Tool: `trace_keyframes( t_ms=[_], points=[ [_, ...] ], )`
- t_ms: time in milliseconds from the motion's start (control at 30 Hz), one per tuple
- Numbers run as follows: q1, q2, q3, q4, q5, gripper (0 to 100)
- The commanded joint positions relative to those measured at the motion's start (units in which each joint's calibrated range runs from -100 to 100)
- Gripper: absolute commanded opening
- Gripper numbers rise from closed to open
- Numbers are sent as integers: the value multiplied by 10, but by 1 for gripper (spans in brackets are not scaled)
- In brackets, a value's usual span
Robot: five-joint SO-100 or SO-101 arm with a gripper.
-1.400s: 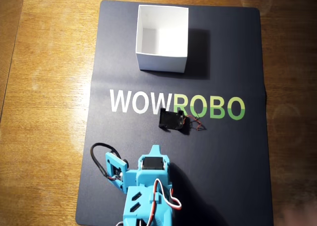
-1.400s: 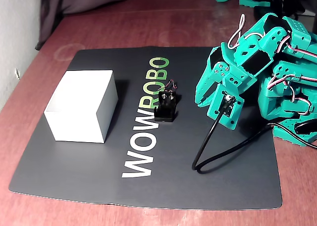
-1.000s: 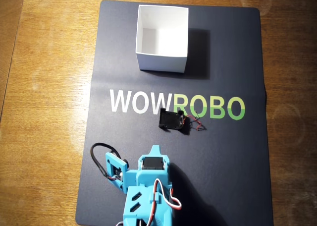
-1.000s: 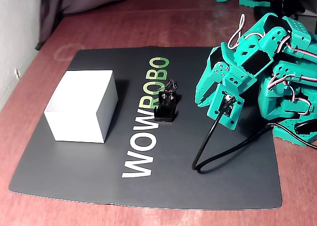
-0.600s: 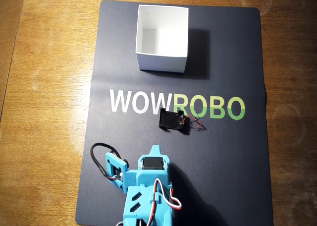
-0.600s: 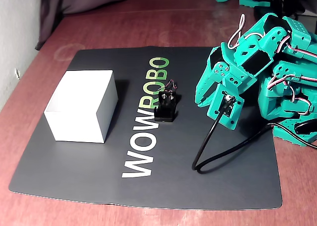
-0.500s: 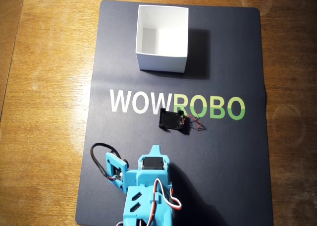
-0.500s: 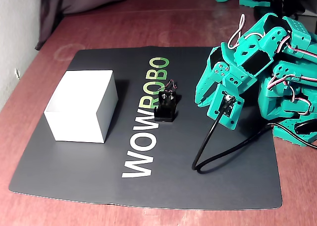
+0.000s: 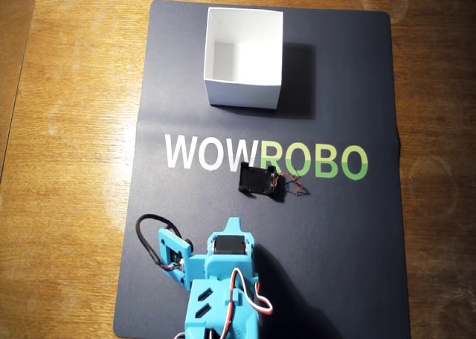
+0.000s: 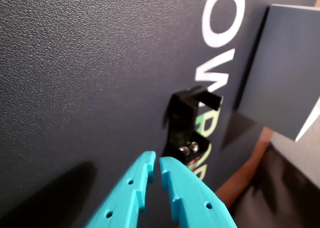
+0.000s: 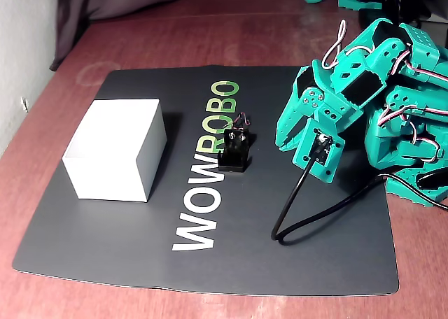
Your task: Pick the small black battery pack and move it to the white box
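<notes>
- One small black battery pack (image 9: pixel 260 183) lies near the middle of the desk (image 9: pixel 67 131), on a dark mat (image 9: pixel 349 79) across the WOWROBO lettering (image 9: pixel 201 152); it is an open boxy holder with thin red wires trailing from one end.
- The white box (image 9: pixel 244 94) stands open toward the desk's far edge in the overhead view.
- The turquoise claw (image 10: pixel 155 164) hovers just short of the pack, tips nearly together, holding nothing.
</notes>
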Motion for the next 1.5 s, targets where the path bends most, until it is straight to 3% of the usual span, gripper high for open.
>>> trace_keyframes(
  t_ms=[0,1467],
  points=[
    [1,-3,-3,2,0,1],
    [-4,-3,-3,2,1,1]
  ],
)
